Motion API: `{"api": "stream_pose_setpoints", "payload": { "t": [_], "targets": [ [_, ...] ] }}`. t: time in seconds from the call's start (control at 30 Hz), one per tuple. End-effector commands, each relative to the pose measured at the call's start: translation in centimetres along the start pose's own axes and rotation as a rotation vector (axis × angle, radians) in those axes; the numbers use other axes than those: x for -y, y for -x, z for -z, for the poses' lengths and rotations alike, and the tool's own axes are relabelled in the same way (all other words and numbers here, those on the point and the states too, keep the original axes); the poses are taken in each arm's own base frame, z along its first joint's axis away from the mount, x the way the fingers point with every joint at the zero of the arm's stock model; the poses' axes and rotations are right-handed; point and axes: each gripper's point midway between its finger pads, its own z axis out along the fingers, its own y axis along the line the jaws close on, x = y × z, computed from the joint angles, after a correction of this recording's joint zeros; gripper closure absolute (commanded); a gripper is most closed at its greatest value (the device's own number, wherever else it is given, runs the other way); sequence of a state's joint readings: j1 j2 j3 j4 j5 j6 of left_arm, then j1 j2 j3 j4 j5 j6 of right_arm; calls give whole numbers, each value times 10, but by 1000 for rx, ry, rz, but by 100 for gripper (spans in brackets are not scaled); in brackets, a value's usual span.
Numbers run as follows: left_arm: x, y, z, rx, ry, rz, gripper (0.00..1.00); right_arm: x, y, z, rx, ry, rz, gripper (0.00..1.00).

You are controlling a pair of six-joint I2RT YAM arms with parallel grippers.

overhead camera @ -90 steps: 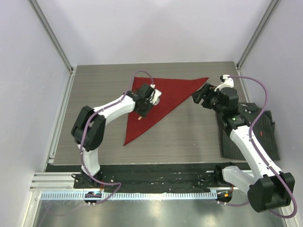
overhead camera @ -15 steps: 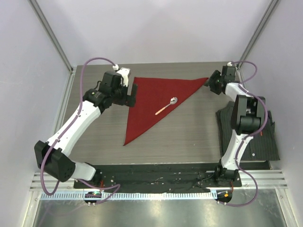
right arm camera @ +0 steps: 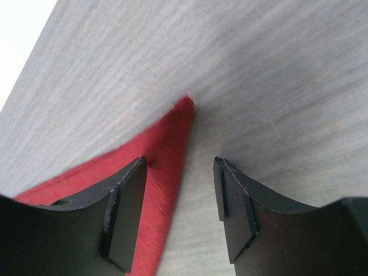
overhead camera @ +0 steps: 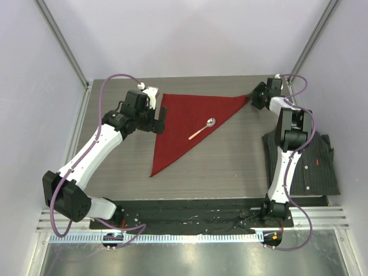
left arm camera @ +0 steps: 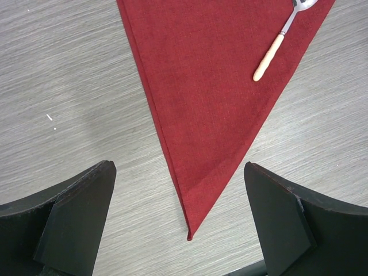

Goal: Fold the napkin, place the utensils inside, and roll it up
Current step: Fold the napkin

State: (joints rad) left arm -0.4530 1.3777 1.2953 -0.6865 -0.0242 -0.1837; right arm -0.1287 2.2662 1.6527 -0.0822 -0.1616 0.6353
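Note:
The deep-red napkin (overhead camera: 181, 121) lies flat on the table, folded into a triangle. A spoon with a pale wooden handle (overhead camera: 202, 129) rests on it near the long slanted edge, and shows again as the spoon (left arm camera: 279, 46) in the left wrist view. My left gripper (overhead camera: 158, 117) hangs wide open by the napkin's left edge and holds nothing. In its wrist view, my left gripper (left arm camera: 177, 172) frames a pointed napkin (left arm camera: 213, 109) corner. My right gripper (overhead camera: 255, 99) is at the far right tip. There my right gripper (right arm camera: 179, 167) stands open astride the napkin (right arm camera: 169, 144) corner, one finger over cloth and one over table.
A dark pinstriped shirt (overhead camera: 313, 167) lies at the table's right edge, beside the right arm. Bare grey wood-grain tabletop (overhead camera: 230, 167) stretches in front of the napkin. Pale enclosure walls with metal posts (overhead camera: 63, 46) stand close to the left, back and right.
The spoon has left my left gripper and now lies on the napkin. The left arm has drawn back to the far left. The right gripper has reached the right tip, its jaws narrower.

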Motion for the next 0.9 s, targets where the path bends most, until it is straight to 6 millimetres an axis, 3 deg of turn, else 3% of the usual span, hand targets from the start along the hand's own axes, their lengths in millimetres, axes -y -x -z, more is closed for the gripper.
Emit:
{"api": "stream_pose_setpoints", "payload": {
  "t": [0.0,0.37,0.87],
  "targets": [
    [3,17,9,68,-23,15,0,-15,25,-8,64,51,-29,44],
    [10,18,10,63,-68,25,0,0,18,-21,43,2,-28,56],
    [10,19,13,72,-74,29,0,6,9,-32,4,-5,-15,59]
  ]
}}
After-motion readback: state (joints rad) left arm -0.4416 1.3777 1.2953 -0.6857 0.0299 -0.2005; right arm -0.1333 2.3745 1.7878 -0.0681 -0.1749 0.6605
